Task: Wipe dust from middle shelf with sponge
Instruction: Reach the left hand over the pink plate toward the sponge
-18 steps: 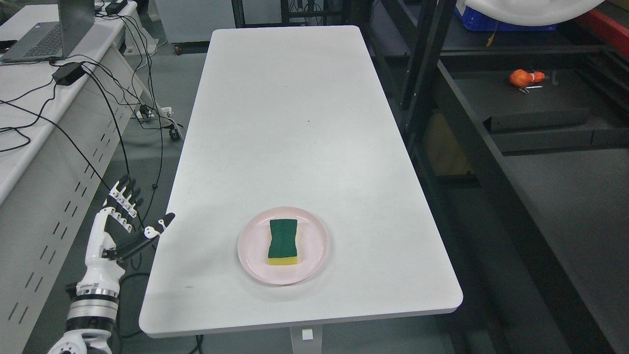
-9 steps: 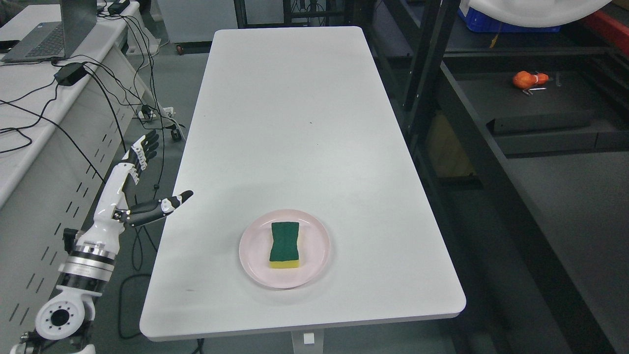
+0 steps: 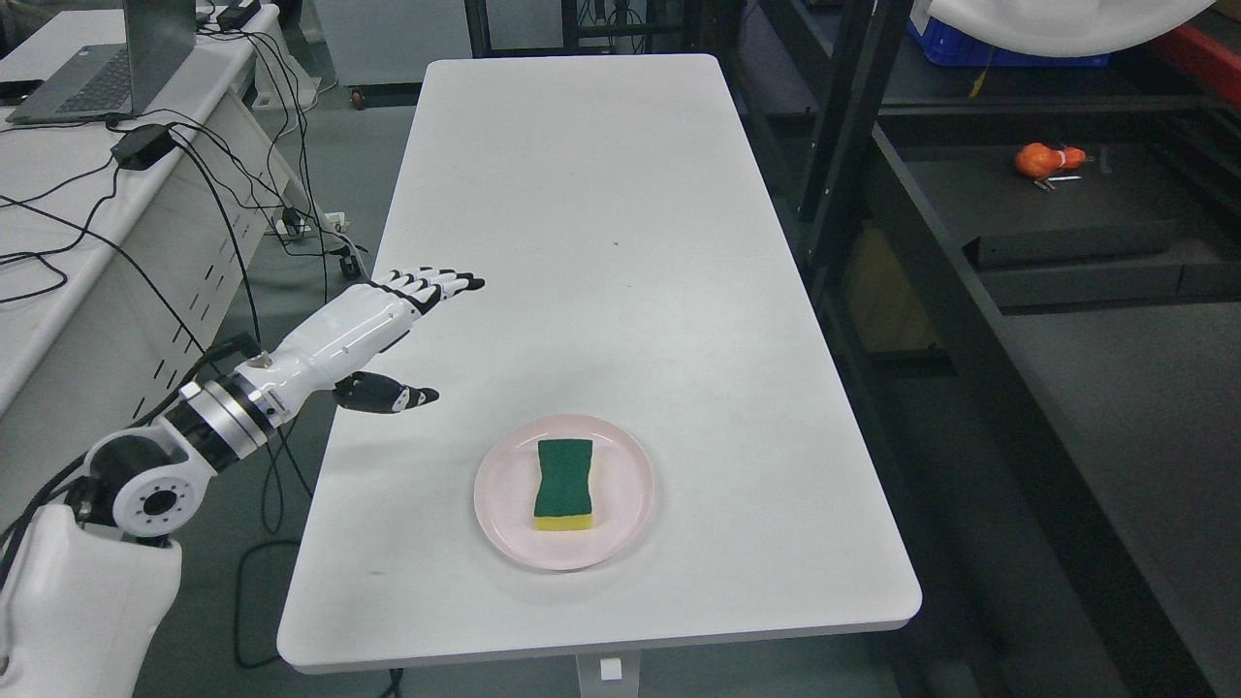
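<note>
A sponge (image 3: 563,483) with a green top and a yellow underside lies on a pink plate (image 3: 504,504) near the front of the white table (image 3: 601,242). My left hand (image 3: 427,330) hovers open over the table's left edge, fingers stretched out flat and thumb held below them. It is up and to the left of the plate, apart from it and holding nothing. The dark shelving (image 3: 1066,242) stands to the right of the table. My right hand is out of the picture.
An orange object (image 3: 1042,158) lies on a dark shelf at the upper right. A desk (image 3: 58,223) with a laptop (image 3: 107,68) and several cables stands at the left. A black shelf post (image 3: 834,145) rises beside the table's right edge.
My left arm has swung up and rightward from beside the table to over its left edge, with the fingers now pointing right. The sponge and plate have stayed put.
</note>
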